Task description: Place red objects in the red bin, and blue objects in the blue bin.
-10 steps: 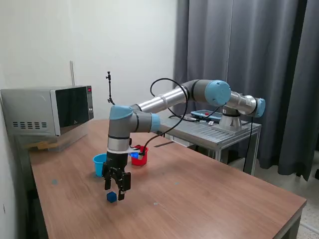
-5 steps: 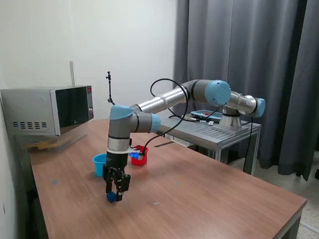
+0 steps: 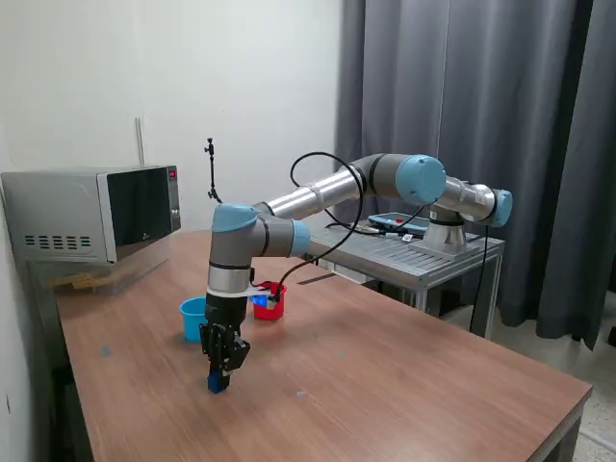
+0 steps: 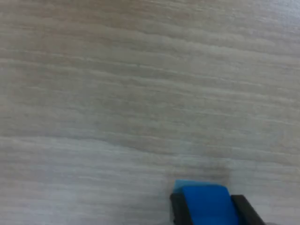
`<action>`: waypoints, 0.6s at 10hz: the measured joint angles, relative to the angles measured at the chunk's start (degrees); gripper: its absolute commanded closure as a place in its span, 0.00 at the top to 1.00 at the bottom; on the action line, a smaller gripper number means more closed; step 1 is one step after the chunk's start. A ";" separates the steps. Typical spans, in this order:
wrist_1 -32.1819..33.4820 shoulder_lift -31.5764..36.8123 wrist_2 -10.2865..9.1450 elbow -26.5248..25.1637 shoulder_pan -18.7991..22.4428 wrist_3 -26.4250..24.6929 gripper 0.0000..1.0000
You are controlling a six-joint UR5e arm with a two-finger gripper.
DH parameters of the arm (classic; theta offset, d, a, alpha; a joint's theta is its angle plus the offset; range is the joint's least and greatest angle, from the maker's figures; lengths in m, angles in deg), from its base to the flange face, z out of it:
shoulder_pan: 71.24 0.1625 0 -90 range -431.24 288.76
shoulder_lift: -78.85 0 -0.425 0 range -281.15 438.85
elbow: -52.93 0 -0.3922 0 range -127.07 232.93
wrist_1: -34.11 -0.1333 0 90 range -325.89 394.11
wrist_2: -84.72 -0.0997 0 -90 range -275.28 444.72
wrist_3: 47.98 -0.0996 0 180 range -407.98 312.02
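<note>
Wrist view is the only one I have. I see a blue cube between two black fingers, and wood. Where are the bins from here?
Observer: In the exterior view the light-blue cup stands on the table behind the gripper, a little toward that view's left.
Operator: And the red one?
Observer: The red cup stands further back, toward the exterior view's right; the arm hides part of it.
Operator: Is the cube lifted already?
Observer: The blue cube is at table level, the fingers close on both sides. Whether it has left the wood I cannot tell.
</note>
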 measured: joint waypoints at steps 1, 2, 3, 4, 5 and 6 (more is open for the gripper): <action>0.04 0.00 0.07 0.00 0.00 0.00 0.00; 0.40 0.16 0.16 0.01 0.00 0.00 0.00; 0.88 0.64 0.28 0.04 0.00 0.00 0.00; 1.20 1.51 0.61 0.00 0.03 -0.08 0.00; 1.38 2.86 1.53 -0.41 0.03 -0.37 0.00; 1.46 4.38 2.72 -1.37 0.00 -1.01 0.00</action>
